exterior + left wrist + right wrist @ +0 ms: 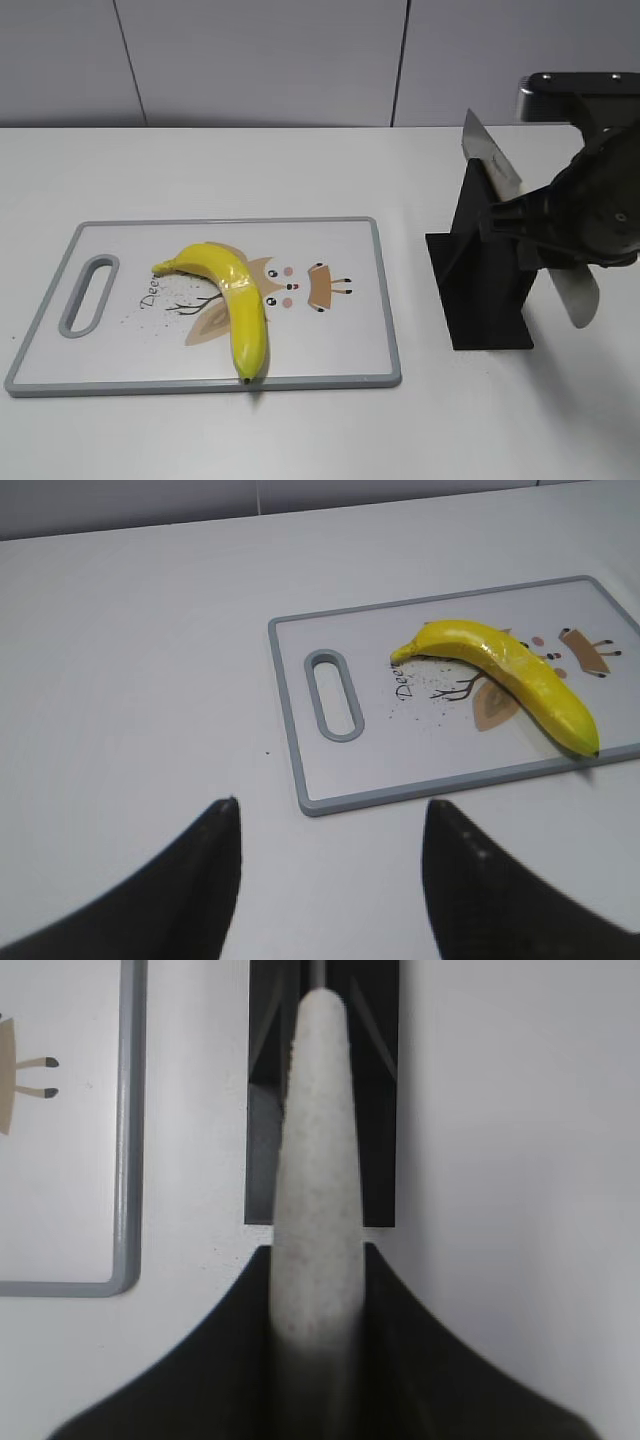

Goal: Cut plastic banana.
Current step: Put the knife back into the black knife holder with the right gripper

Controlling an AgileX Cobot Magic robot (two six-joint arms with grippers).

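Observation:
The plastic banana [235, 300] is glossy yellow and curved, and lies whole on a white cutting board [330, 350] with a grey rim and a deer print. It also shows in the left wrist view [510, 670] on the board [400, 770]. My right gripper [565, 225] is shut on the pale handle of a knife [315, 1160], over a black knife stand [490, 300]; the grey blade [495, 160] points up and to the left. My left gripper [330, 805] is open and empty above the bare table, near the board's handle corner. It is out of the exterior view.
The board has a grey handle slot [90, 295] at its left end. The black stand [380, 1110] sits on the white table just right of the board's edge [125, 1160]. A grey wall runs behind the table.

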